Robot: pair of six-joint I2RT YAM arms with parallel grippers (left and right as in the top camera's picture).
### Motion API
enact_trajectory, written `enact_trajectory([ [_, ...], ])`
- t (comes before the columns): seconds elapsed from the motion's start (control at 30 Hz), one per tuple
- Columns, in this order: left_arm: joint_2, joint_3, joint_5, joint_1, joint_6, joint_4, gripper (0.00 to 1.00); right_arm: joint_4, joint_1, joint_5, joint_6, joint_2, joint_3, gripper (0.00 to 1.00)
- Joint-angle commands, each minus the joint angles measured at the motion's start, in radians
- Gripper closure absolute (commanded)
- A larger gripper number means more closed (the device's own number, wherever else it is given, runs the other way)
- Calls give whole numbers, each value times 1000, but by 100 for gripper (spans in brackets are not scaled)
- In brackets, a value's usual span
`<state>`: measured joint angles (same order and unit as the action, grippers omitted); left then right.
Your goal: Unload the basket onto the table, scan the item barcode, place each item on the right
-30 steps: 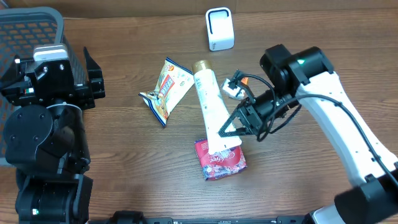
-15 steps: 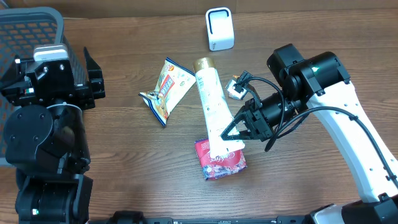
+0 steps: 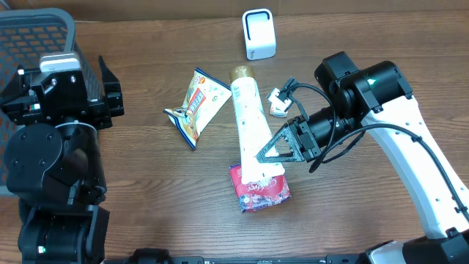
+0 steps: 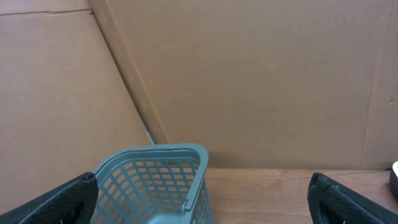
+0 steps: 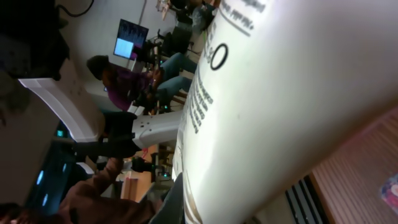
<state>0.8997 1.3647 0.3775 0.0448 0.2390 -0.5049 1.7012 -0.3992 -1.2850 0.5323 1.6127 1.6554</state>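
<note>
Right gripper clamped on near end of tube; long axis near-to-far, cap toward scanner at far edge. Left gripper wide open, empty.

a dark brown wood-grain worktop fills the overhead view, with a grey-green mesh basket at its far left corner. behind the basket stand plain brown cardboard panels as a wall, two sheets meeting at a slanted seam just above the basket. the right wrist view catches a dim room with a glowing blue monitor and seated people, out of focus.
</note>
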Motion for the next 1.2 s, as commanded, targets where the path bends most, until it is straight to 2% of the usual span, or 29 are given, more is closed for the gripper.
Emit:
enact_trajectory([
  [0.0,3,-5,-12,-6,0,1,0,-7,2,-65,-32,-31,40,96],
  [0.17,3,-5,-12,-6,0,0,0,-28,2,109,-42,-31,40,96],
  [0.3,3,-5,-12,-6,0,-1,0,-146,2,270,-165,-31,40,96],
  [0.4,3,-5,-12,-6,0,-21,0,-228,3,301,-213,-31,40,96],
  [0.5,3,-5,-12,-6,0,-85,0,-337,2,453,-350,-30,40,96],
  [0.57,3,-5,-12,-6,0,-153,0,-421,2,679,-499,-28,40,96],
  [0.67,3,-5,-12,-6,0,-261,0,-521,2,859,-557,-18,40,96],
  [0.93,3,-5,-12,-6,0,-592,0,-684,2,1038,-563,72,40,96],
  [1.17,3,-5,-12,-6,0,-769,0,-802,2,1208,-568,194,40,96],
])
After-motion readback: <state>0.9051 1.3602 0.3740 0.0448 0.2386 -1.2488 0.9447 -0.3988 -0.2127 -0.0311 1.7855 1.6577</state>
